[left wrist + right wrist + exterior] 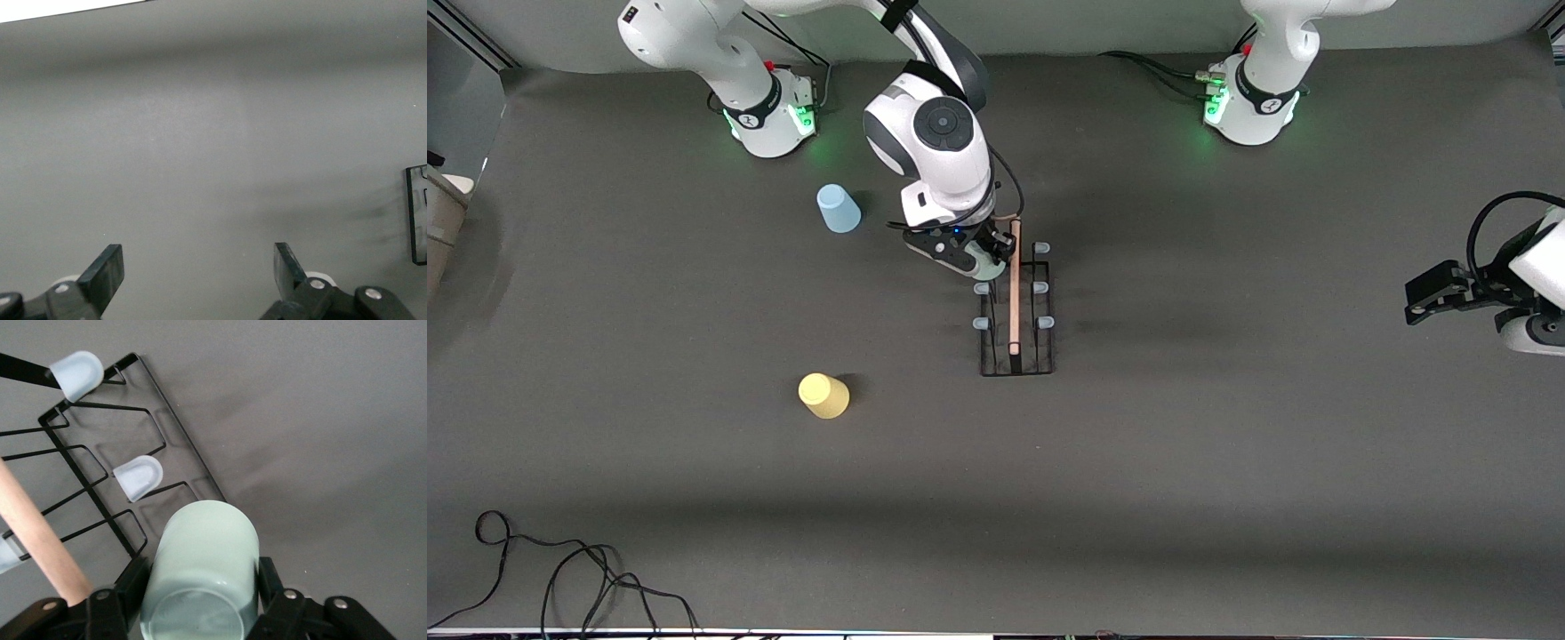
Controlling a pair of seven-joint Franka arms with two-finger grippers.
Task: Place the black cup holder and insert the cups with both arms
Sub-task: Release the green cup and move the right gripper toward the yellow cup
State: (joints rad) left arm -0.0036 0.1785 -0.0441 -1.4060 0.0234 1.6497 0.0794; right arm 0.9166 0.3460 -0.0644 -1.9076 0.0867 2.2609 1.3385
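The black cup holder (1014,298) stands in the middle of the table, its wooden rod (37,533) on top. My right gripper (989,255) is opening around the pale grey-green cup (203,573). The cup is over the holder's end farthest from the front camera, on the right arm's side. The prong there is hidden by the cup. Two pale-tipped prongs (138,477) show beside the cup. The light blue cup (839,209) and the yellow cup (823,396) stand upside down toward the right arm's end. My left gripper (1412,300) (199,267) is open and empty.
The left arm waits at its end of the table; a corner of the holder (417,213) shows in its wrist view. Loose black cables (560,578) lie at the table's near edge toward the right arm's end.
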